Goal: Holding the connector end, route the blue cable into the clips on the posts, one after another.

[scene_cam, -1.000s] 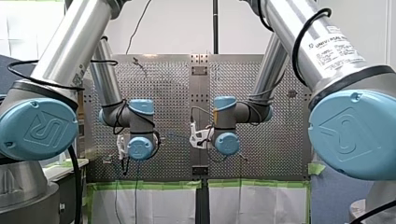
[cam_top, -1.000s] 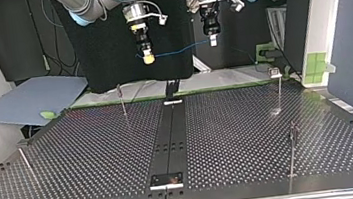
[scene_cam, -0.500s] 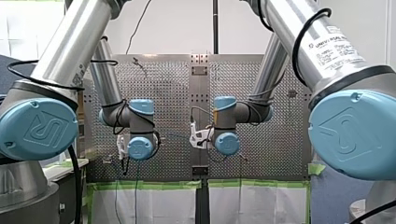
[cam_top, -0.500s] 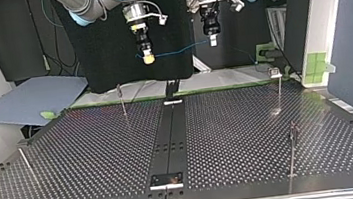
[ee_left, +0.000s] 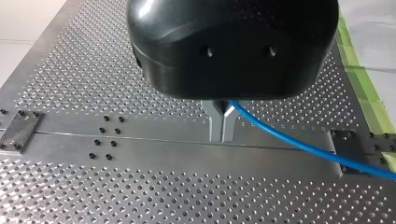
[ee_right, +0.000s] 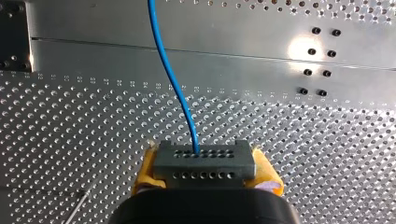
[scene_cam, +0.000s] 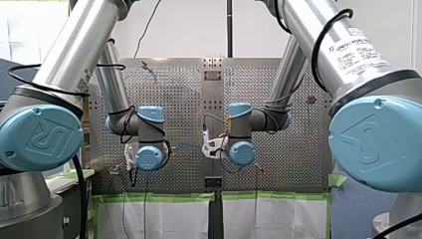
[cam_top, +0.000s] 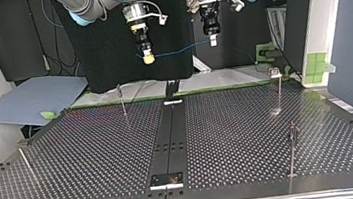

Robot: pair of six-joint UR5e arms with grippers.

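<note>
High above the far edge of the perforated table (cam_top: 95,154), the blue cable (cam_top: 175,51) spans between my two grippers. My right gripper (cam_top: 148,58) has its yellow pads shut on the grey connector block (ee_right: 203,161), and the cable (ee_right: 172,70) leaves the block ahead of it. The metal fingers of my left gripper (ee_left: 222,134) are shut on the cable (ee_left: 303,150), which trails off to one side. In the top view my left gripper (cam_top: 212,39) hangs right of the other. Thin posts with clips stand at the far left (cam_top: 122,100), far right (cam_top: 279,88), near right (cam_top: 293,151) and near left (cam_top: 26,164). No cable lies in them.
A smooth metal strip (cam_top: 169,135) runs down the table's middle, with a small bracket (cam_top: 166,180) at its near end. A blue-grey sheet (cam_top: 28,98) lies off the table at the top view's left. Green tape (scene_cam: 159,197) lines the edge below the arms.
</note>
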